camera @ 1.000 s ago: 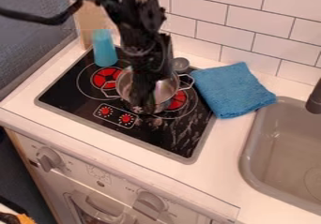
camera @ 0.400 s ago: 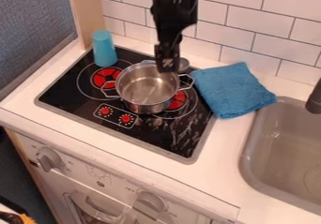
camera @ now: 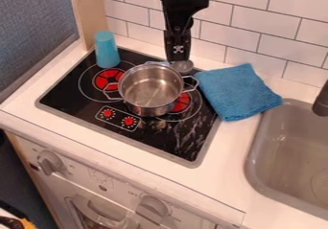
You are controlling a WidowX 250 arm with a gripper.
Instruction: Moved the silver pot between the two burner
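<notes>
Gripper (camera: 177,58) hangs at the back of the black stovetop (camera: 163,134), pointing down from the black arm (camera: 184,5) that enters at the top edge. Whether it is wide or narrow, I cannot tell. Just in front of it and a little to its left in the view sits the silver pot (camera: 151,86), upright, its inside visible from above. The pot lies between the two burners, overlapping part of each: the left burner (camera: 108,79) shows farther out on the gripper's left, the right burner (camera: 182,102) in front of the gripper, past the pot's right side. One wire handle of the pot reaches left, the other right.

Right at the gripper's tip, behind the pot, is a small round metal item (camera: 183,66); I cannot tell whether they touch. An upside-down blue cup (camera: 107,50) stands well to the gripper's left, near the stovetop's back corner. To its right and slightly forward lies a blue cloth (camera: 238,93), with the grey sink (camera: 253,161) beyond it, farther right and forward. The red stove knobs (camera: 129,121) are in front of the gripper, to its left, on the near side of the pot. White tiles (camera: 263,22) rise behind it.
</notes>
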